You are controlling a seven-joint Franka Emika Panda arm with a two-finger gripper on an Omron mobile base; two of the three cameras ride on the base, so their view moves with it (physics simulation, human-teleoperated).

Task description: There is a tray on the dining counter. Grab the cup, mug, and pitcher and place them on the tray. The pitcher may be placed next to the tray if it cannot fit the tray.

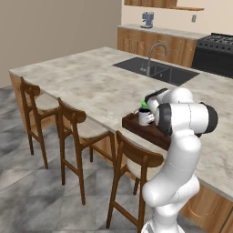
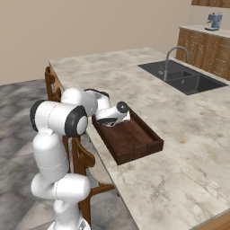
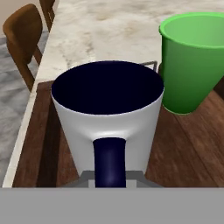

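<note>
The white mug (image 3: 107,118) with its dark navy inside stands upright over the dark brown tray (image 3: 183,153). My gripper (image 3: 110,178) is shut on the mug's dark handle (image 3: 109,159). The bright green cup (image 3: 192,61) stands in the tray just beside the mug, to its right in the hand view. From the left base view, the mug (image 1: 145,118) and the cup (image 1: 144,104) sit at the end of the tray (image 1: 133,124), half hidden by my arm. The tray (image 2: 130,139) lies near the edge of the dining counter (image 1: 91,86). The pitcher is out of view.
Three wooden stools (image 1: 75,119) line the counter's near edge below the tray. A sink with a curved faucet (image 1: 154,57) is set in the counter farther back. A black stove (image 1: 216,52) and a coffee machine (image 1: 147,19) stand along the rear wall.
</note>
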